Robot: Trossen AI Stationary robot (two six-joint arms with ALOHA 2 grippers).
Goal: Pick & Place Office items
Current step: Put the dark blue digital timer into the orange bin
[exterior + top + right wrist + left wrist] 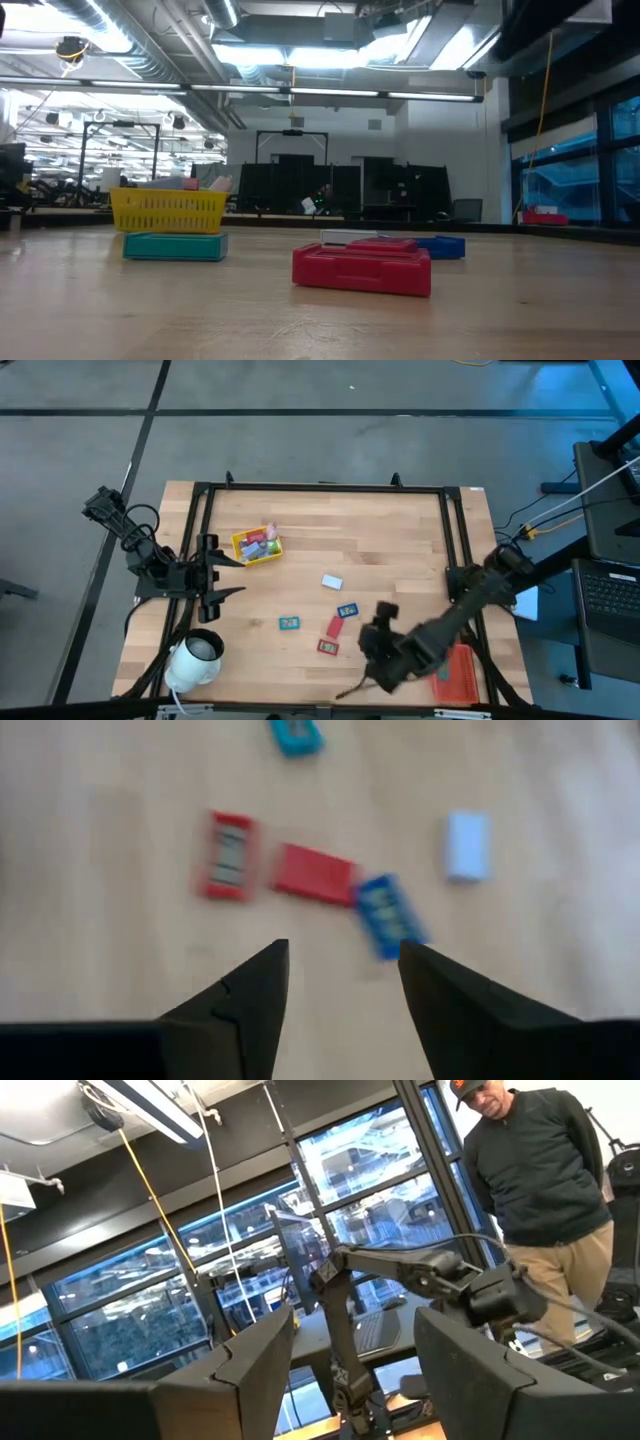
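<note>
Red piece point(361, 266) nearest; right end effector point(340, 970) hovers above, fingers apart, empty.

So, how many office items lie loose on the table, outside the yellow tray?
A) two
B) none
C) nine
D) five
D: the high view shows a white piece, a blue one, a teal one and two red ones on the bare table, apart from the yellow tray.

Wooden table point(400, 550) bears office items point(333, 626), yellow tray point(258, 547), perhaps a roll point(195, 657).
</note>
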